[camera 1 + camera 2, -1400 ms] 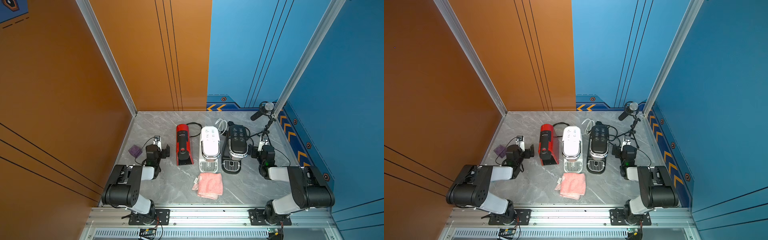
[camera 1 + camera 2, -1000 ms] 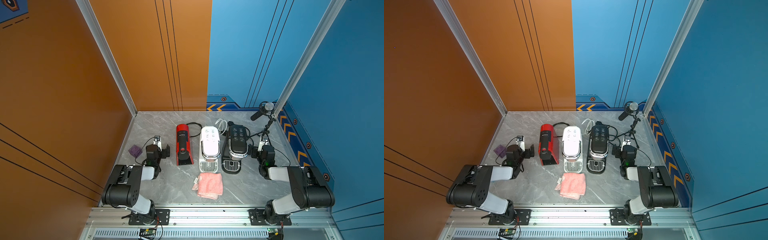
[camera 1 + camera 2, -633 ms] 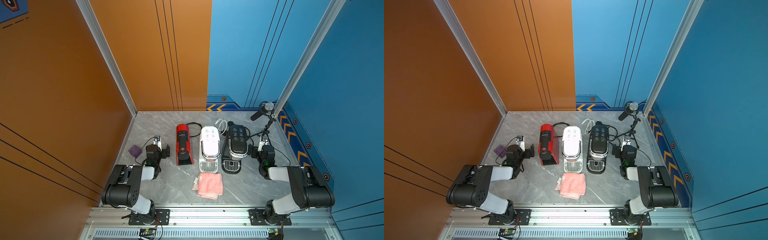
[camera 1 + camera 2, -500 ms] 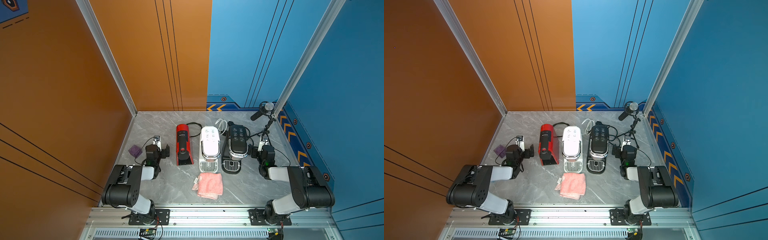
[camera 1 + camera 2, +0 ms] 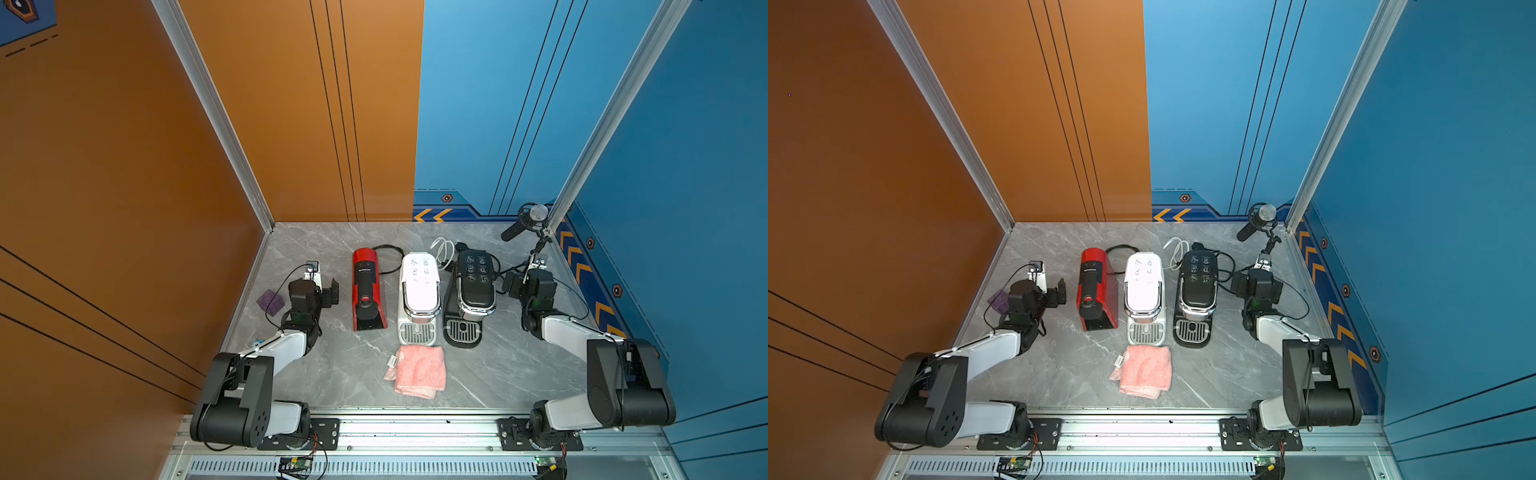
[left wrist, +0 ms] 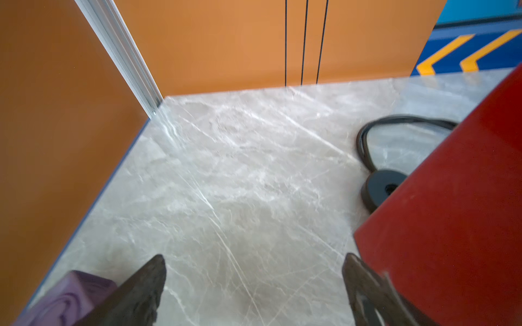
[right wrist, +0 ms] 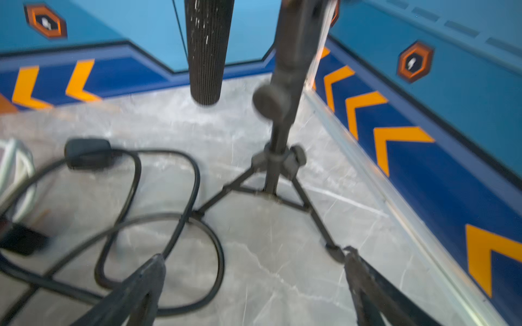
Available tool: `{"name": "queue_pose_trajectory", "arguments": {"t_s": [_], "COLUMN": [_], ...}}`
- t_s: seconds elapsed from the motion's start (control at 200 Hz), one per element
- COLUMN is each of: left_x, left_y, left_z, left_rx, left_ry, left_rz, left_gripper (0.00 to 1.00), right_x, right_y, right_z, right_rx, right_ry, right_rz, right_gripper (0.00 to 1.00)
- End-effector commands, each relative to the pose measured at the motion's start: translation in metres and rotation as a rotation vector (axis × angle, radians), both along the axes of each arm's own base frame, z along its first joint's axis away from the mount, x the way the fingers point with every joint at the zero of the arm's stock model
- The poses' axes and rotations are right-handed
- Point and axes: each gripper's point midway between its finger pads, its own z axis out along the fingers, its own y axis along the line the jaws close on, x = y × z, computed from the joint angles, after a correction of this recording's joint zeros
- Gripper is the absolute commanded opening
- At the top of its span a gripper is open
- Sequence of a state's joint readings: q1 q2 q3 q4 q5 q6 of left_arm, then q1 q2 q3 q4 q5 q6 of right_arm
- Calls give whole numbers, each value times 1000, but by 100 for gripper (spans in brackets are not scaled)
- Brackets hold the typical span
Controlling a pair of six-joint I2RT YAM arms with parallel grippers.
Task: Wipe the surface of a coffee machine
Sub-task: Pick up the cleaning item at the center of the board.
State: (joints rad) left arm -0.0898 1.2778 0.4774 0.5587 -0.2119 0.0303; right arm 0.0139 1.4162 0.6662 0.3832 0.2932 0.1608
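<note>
Nothing on the table's moved, wiping not started
Left pincer (image 6: 254, 261) and right pincer (image 7: 253, 255) both wide, empty; cloth (image 5: 419, 370) untouched at 6 o'clock of white machine (image 5: 419, 291).

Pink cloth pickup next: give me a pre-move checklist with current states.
1. Left hand open, empty: ok.
2. Right hand open, empty: ok.
3. Pink cloth uncovered on the table, before the white coffee machine: ok.
4. Left hand clear of the red coffee machine: cannot tell, very close.
5. Right hand's path free of the black cable: not ok, loops lie just ahead.
</note>
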Motion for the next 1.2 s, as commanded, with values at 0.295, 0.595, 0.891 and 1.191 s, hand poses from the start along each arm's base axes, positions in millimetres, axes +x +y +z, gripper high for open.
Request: {"name": "queue_pose_trajectory", "arguments": {"t_s": [0.295,0.595,0.891,1.191], "left_x": [-53,-82,-90,-92], "left_y": [29,27,11,-28], "left_z": [93,100,102,118], "left_rx": [-215,-665,-724,-740], "left_ry": [67,-8,42,170], "left_rz": [266,283,158,-46], "left_gripper": [98,98,98,87], "right_x": [-31,-32,-71,-100], "right_y": [17,3,-10,50], "right_z": [42,29,55,93], "right_rx": [278,845,665,499], "right_ry": [87,85,56,137], "right_rz": [-3,-76,-135,40], "right_gripper": [100,91,78,71]}}
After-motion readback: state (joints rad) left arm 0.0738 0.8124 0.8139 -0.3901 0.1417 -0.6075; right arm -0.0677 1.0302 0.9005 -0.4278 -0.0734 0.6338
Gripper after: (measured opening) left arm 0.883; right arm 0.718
